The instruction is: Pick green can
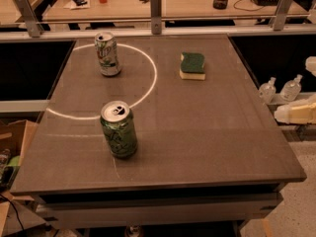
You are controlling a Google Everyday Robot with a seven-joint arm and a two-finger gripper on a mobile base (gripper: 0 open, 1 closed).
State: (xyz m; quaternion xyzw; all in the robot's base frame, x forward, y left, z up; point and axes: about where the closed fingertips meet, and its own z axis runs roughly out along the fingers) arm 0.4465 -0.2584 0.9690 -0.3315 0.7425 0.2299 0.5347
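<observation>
The green can (119, 130) stands upright on the dark table (207, 132), near the front left, with its silver top and pull tab facing up. It is dark green with pale script lettering. My gripper (296, 113) shows as a pale beige shape at the right edge of the view, just beyond the table's right side. It is far to the right of the green can and touches nothing.
A paler white-silver can (107, 54) stands at the back left inside a white painted circle (153, 78). A green and yellow sponge (192, 65) lies at the back middle. Two clear bottles (280, 89) stand right of the table. A railing (156, 6) runs behind.
</observation>
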